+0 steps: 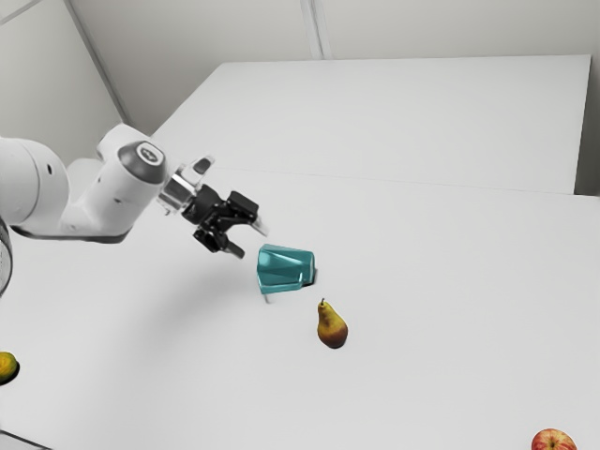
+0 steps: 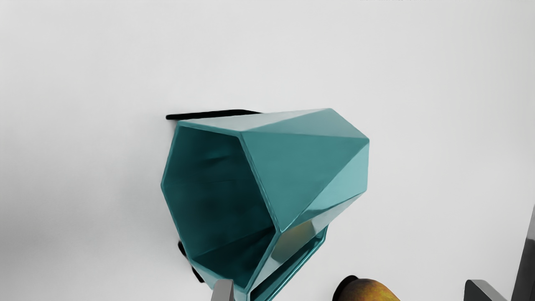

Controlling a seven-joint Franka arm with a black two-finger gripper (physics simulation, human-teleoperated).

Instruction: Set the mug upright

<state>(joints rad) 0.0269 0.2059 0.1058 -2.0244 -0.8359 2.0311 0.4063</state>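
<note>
A teal faceted mug (image 1: 284, 269) lies on its side on the white table, its mouth facing the arm. My gripper (image 1: 249, 241) is just to the exterior view's left of the mug and a little above the table, with its fingers apart. In the wrist view the mug (image 2: 309, 167) shows its dark hollow inside, and its handle runs along the side near the pear. Between the widely spaced fingertips of my open gripper (image 2: 349, 290) nothing is held; one fingertip overlaps the mug's rim in that view, and whether they touch I cannot tell.
A pear (image 1: 332, 325) lies close to the mug, toward the exterior view's bottom. An apple (image 1: 553, 441) is at the exterior view's lower right, and a yellow-green fruit (image 1: 7, 367) at its left edge. The white table (image 1: 441, 272) extends around them.
</note>
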